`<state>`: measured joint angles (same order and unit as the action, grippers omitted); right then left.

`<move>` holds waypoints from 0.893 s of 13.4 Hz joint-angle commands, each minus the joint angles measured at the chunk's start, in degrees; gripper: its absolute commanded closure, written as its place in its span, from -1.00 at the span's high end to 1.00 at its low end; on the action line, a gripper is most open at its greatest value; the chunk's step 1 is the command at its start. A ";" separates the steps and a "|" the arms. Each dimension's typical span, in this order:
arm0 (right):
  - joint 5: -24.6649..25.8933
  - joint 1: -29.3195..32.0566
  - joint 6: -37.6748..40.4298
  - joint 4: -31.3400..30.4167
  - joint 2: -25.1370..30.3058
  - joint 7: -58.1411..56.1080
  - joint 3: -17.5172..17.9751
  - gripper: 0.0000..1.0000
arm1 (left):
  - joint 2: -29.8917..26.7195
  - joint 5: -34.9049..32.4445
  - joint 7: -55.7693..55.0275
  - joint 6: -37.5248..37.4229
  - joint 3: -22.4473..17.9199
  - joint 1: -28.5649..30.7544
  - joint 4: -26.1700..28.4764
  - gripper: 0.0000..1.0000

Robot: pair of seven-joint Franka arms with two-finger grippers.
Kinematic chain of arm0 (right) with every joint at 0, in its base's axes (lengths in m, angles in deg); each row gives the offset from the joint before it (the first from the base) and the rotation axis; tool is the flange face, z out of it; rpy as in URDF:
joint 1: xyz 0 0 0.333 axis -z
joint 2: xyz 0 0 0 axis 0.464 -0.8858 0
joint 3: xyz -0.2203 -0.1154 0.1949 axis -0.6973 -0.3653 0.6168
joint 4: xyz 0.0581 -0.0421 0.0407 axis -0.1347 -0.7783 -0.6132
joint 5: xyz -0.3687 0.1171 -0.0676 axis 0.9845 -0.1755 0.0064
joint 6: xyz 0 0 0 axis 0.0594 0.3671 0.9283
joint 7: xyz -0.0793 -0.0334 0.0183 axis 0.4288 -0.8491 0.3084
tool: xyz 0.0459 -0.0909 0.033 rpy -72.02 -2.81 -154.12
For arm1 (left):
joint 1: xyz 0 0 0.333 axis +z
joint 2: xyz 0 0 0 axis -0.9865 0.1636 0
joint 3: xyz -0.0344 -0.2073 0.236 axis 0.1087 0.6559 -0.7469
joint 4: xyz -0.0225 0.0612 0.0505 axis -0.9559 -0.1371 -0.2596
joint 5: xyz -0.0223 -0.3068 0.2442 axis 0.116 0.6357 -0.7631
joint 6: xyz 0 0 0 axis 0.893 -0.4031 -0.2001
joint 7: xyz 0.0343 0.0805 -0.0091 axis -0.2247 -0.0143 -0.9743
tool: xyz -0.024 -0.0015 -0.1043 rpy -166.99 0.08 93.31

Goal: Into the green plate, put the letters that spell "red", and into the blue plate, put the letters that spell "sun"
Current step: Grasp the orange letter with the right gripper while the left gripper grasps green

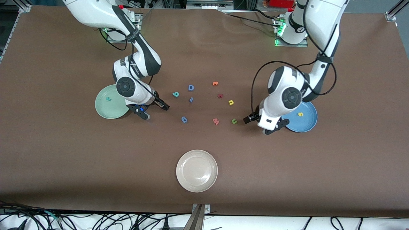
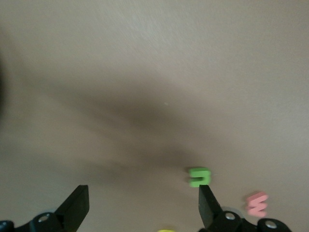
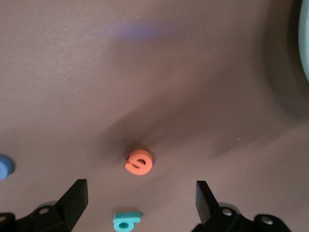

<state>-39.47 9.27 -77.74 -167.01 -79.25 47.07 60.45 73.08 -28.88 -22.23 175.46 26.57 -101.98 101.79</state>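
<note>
The green plate (image 1: 110, 107) holds the teal "r" (image 1: 108, 98). Beside it my right gripper (image 1: 156, 111) (image 3: 140, 189) hangs open and empty over the table. The orange "e" (image 3: 139, 162) and the teal "d" (image 3: 126, 221) (image 1: 175, 94) lie on the table under it, untouched. The blue plate (image 1: 308, 123) carries the yellow "s" (image 1: 300, 114). My left gripper (image 1: 255, 125) (image 2: 143, 194) is open next to that plate, holding nothing. The green "n" (image 1: 234, 121) (image 2: 200, 176) lies by one fingertip. The yellow "u" (image 1: 230, 102) rests farther from the front camera.
Other letters lie between the plates: a blue "D" (image 1: 191, 87), a small blue letter (image 1: 191, 99), another blue one (image 1: 184, 119), an orange one (image 1: 215, 83), a dark red one (image 1: 220, 95), a pink "w" (image 1: 216, 121). A whitish plate (image 1: 196, 171) sits nearest the front camera.
</note>
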 commanded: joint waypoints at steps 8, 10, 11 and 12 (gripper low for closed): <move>0.16 -1.39 -6.35 -1.07 -3.16 4.18 -0.30 0.96 | 10.16 -11.43 -21.18 6.55 0.63 -5.14 -9.82 1.00; 0.16 -1.39 -6.35 -1.07 -3.34 4.27 -0.39 0.89 | 10.60 -11.52 -22.93 8.73 0.72 -5.76 -9.47 1.00; 0.16 -1.39 -6.44 -1.07 -3.69 4.27 -0.39 0.77 | 10.78 -11.43 -23.55 9.97 1.50 -5.94 -9.12 1.00; 0.16 -1.39 -6.61 -1.07 -3.69 4.27 -0.39 0.67 | 10.78 -11.43 -23.56 10.59 1.77 -5.94 -8.68 1.00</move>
<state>-39.47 8.22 -83.10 -167.46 -82.90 50.45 60.21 82.98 -38.36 -43.51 184.50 27.88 -107.36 93.51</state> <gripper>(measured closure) 0.106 0.000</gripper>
